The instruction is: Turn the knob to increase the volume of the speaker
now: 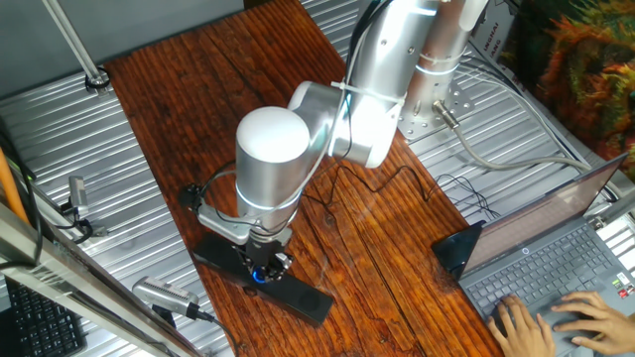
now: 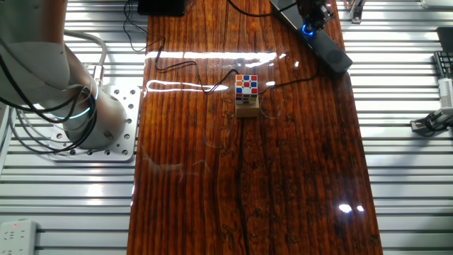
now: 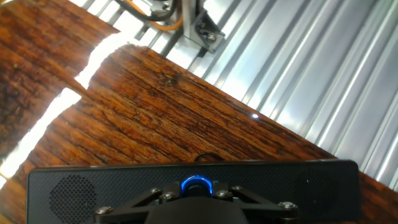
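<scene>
1. We see a dark, glossy wooden surface (image 2: 283, 177) with strong grain, laid over ribbed metal panels (image 2: 403, 177).
2. Bright streaks of overhead light (image 2: 212, 86) reflect off the wood.
3. An open laptop (image 1: 556, 263) sits at one corner.

A long, slim black speaker (image 2: 322, 39) lies slanted at the far right corner of the dark wooden desk (image 2: 248, 177), its small blue-lit knob (image 2: 307, 30) glowing beneath the dark claw (image 2: 311, 14). Mid-desk, a multicoloured puzzle cube (image 2: 246, 86) sits on a small wooden block (image 2: 246, 108).
</scene>
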